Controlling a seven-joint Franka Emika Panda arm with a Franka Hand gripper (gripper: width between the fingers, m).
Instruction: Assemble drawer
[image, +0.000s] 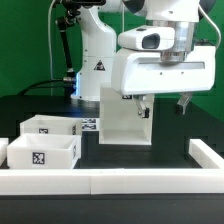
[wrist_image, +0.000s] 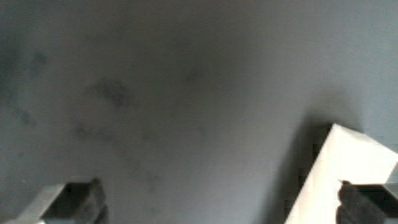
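Observation:
The drawer's tall white shell (image: 122, 118) stands upright on the black table, mid-scene. Two small open-topped white trays with square tags sit at the exterior view's left, one behind (image: 50, 127) and one in front (image: 40, 153). My gripper (image: 162, 103) hangs open over the table, in front of the shell's right side. One finger (image: 141, 104) is in front of the shell and the other (image: 185, 103) is outside it to the right. In the wrist view the gripper (wrist_image: 217, 205) is open. The end of the white rail lies just inside one fingertip (wrist_image: 368, 203), and dark table fills the remaining gap.
A long low white rail (image: 110, 181) runs along the table's front and turns up the exterior view's right side (image: 207, 155). The marker board (image: 89, 124) lies between the rear tray and the shell. The robot base (image: 97, 60) stands behind, before a green backdrop.

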